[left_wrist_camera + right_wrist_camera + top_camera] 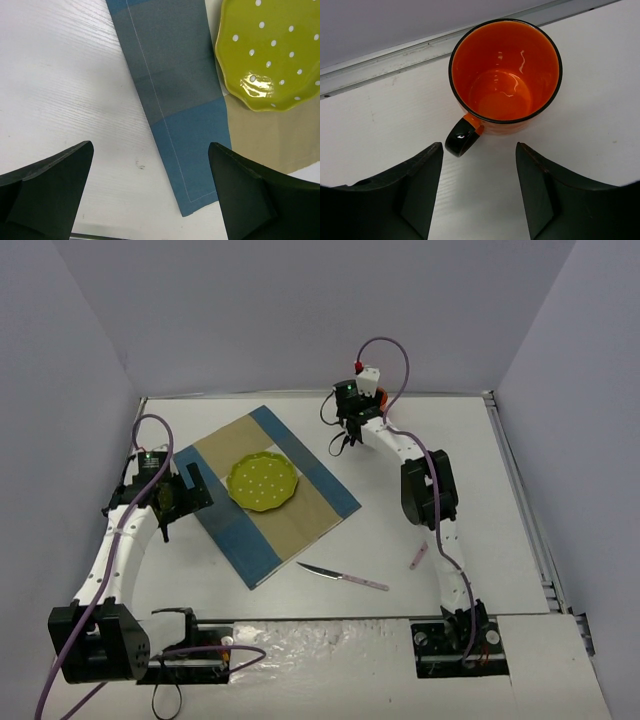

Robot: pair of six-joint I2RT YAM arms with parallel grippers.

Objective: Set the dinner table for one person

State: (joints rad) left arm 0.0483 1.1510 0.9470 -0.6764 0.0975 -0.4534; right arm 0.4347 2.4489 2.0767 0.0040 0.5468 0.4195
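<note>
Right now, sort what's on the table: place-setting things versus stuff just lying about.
Belongs: blue-and-tan placemat, yellow-green dotted plate, pink-handled knife, orange mug, the dinner table itself.
Lying about: nothing certain; small pink object near the knife, too small to identify.

**Plate on the mat, knife beside it**

On the dinner table [470, 450], a yellow-green dotted plate [262, 481] sits mid-placemat [300, 518]. A pink-handled knife [342, 576] lies at the plate's 5 o'clock, off the cloth. The left gripper [182, 498] is at 9 o'clock, the right gripper [347, 443] at 2.
</note>
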